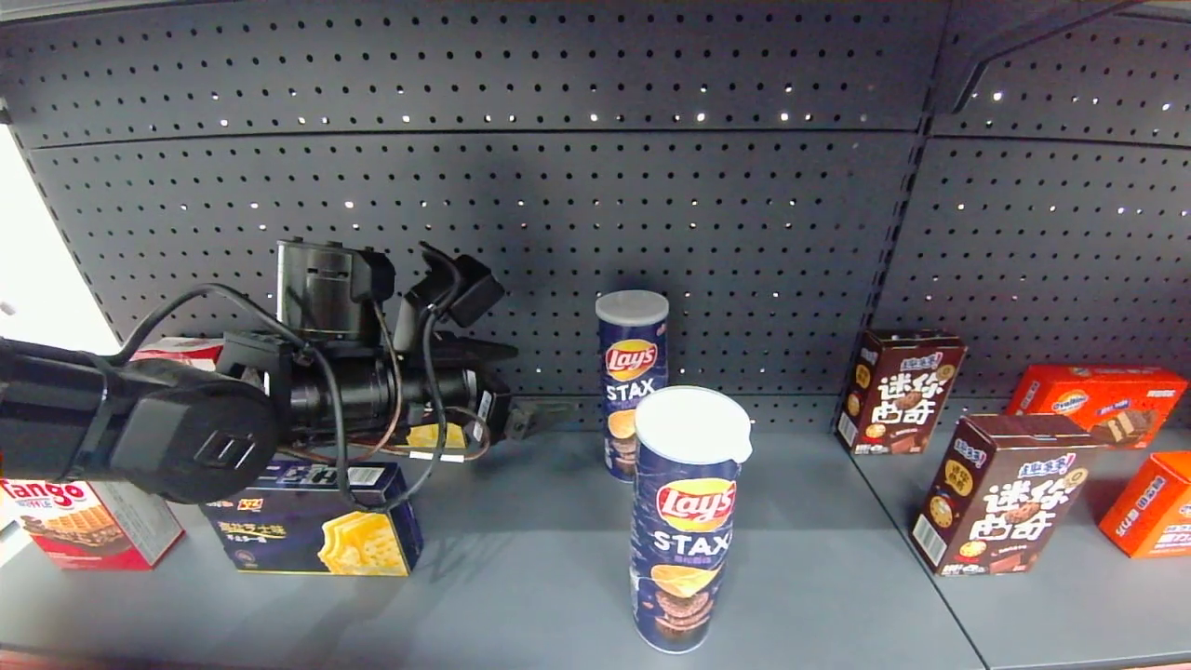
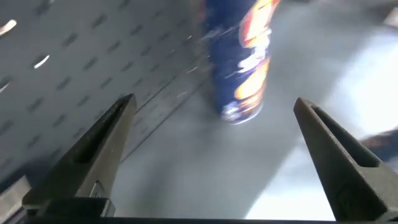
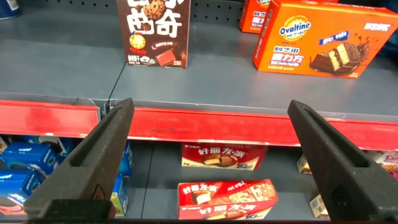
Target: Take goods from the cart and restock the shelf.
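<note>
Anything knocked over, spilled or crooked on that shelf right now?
Nothing spilled or toppled. The front chip can and rear chip can stand upright, apart. Only oddity: the front can's white lid seems to overhang on one side, maybe not seated flat. The left gripper has open jaws, empty.

A: The head view is dim. The dark pegboard (image 1: 595, 186) swallows the light, bright pinpricks show through its holes, and a white patch at the left edge is blown out.

B: Any shadows?

A: Soft ones on the shelf (image 1: 819, 577), under the left arm (image 1: 140, 419) at lower left. Straight lines bow toward the corners.

B: And the wrist views?

A: The left one is smeared by motion: the blue can (image 2: 242, 62) streaks, with pale glare on the surface beside it. The right one is sharp and evenly lit. Its orange box (image 3: 317, 37) is vivid, and the lower tier (image 3: 155, 180) is shadier.
</note>
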Controlling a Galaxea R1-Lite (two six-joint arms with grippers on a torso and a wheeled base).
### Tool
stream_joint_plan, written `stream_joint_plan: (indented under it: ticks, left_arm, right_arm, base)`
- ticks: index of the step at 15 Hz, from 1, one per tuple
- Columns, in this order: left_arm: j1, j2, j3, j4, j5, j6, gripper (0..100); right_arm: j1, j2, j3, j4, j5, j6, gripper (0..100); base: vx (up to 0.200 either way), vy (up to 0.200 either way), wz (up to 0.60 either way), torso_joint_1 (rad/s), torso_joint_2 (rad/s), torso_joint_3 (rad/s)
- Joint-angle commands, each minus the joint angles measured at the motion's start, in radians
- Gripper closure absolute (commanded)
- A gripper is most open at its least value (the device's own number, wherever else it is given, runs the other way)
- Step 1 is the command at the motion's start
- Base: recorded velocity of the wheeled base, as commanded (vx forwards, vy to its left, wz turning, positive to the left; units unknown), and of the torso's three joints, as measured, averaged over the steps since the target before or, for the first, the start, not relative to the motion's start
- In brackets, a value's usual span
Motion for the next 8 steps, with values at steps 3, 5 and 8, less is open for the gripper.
stream_joint_plan:
  ticks: [3,5,8]
  left_arm:
    - [-0.038,0.019,0.008,-0.025,0.128,0.010,0]
    - [-0.038,0.070,0.014,-0.105,0.191,0.012,0]
    - [-0.039,0.108,0.014,-0.136,0.216,0.010,0]
  right_arm:
    - [0.001,0.001,0.000,0.001,0.000,-0.001,0]
    - [0.001,0.001,0.000,0.001,0.000,-0.001,0]
    - [0.001,0.001,0.000,0.001,0.000,-0.001,0]
  base:
    - [0.000,0.000,0.00,0.000,0.00,0.000]
    - [0.000,0.000,0.00,0.000,0.00,0.000]
    - [0.000,0.000,0.00,0.000,0.00,0.000]
